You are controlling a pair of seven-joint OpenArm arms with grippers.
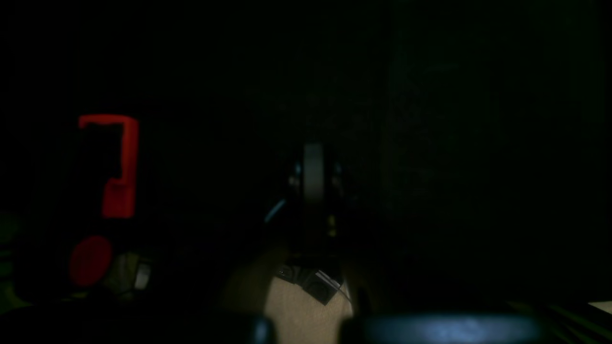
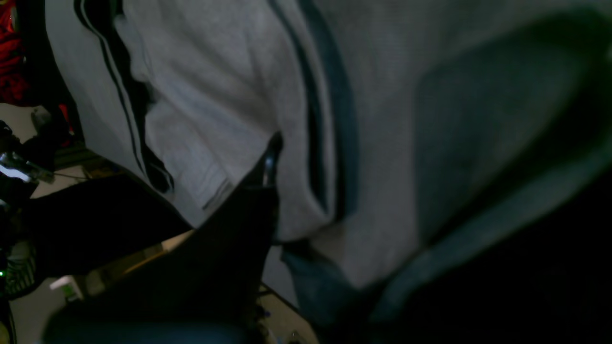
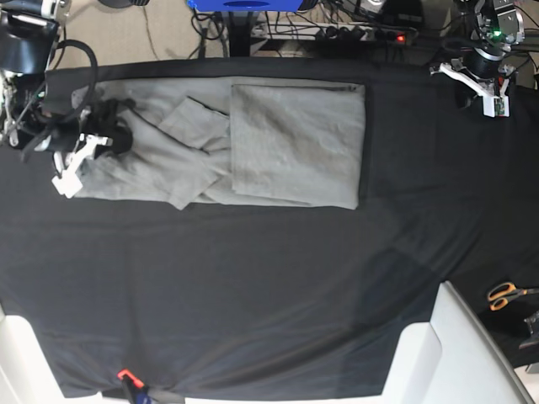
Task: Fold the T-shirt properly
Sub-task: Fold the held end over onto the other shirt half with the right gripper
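Grey cotton T-shirt [image 3: 253,143], partly folded, spread across upper left of black table cloth [image 3: 253,295]. Right gripper [image 3: 105,135] seemingly pinched on its left end; left gripper [image 3: 484,71] pressed together, parked upper right. Probably mid-fold: next, carry gripped end rightward over body.

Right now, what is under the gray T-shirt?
The black table cloth lies under the T-shirt and sticks out all around it. One end is folded over, so shirt lies under shirt there. Anything else beneath is covered.
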